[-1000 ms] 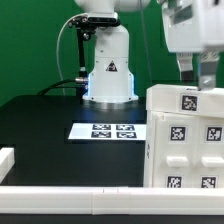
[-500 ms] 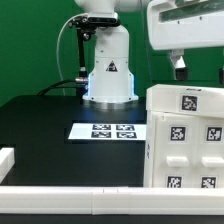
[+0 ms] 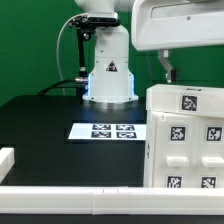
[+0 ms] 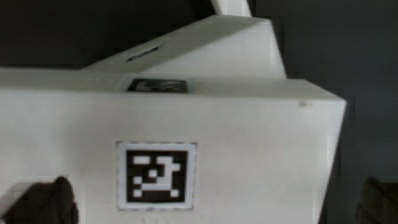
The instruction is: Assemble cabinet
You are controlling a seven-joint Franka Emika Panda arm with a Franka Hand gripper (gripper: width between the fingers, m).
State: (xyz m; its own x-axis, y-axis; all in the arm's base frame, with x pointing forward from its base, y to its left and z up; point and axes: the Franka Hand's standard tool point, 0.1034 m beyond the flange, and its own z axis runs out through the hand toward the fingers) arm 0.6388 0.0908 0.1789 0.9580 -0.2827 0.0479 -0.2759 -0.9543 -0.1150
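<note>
The cabinet body (image 3: 185,140) is a large white box with black-and-white tags, standing at the exterior view's right on the black table. My gripper (image 3: 170,66) hangs just above its far top edge, with one dark finger showing below the white hand. In the wrist view the cabinet (image 4: 196,110) fills the picture, with a tag on its face. My gripper (image 4: 214,205) is open there: the dark fingers (image 4: 45,203) stand wide apart at either side, with nothing held between them.
The marker board (image 3: 108,131) lies flat on the table in front of the robot base (image 3: 108,70). A low white rail (image 3: 70,205) runs along the front edge. A white block (image 3: 6,158) sits at the left.
My hand has turned over the cabinet's top, and its wide white body has come into view. The cabinet has not moved.
</note>
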